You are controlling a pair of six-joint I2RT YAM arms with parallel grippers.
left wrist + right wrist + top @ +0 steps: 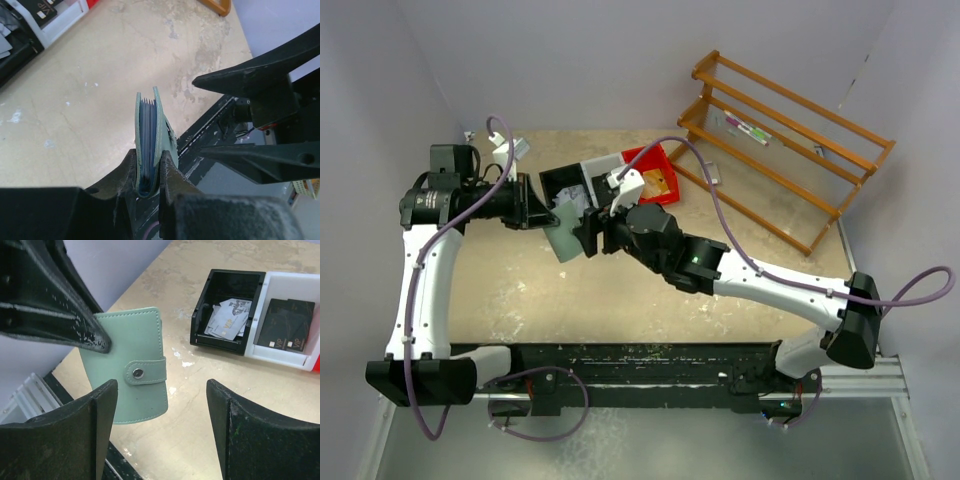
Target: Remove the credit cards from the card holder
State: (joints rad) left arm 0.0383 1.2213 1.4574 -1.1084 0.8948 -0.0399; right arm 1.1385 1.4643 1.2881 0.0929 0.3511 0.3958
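In the right wrist view, upper right, "VIP" reads on the pale credit cards (227,322) in the black bin (200,315) and on the black cards (285,322) in the white bin (300,276). At the upper left of the left wrist view, "VIP" shows again on a black card.

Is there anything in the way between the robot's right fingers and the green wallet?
No, nothing visible. The right gripper faces the mint-green card holder with its fingers spread open and a free gap between them. The left gripper holds the card holder up off the table. Its snap tab is shut, keeping it closed.
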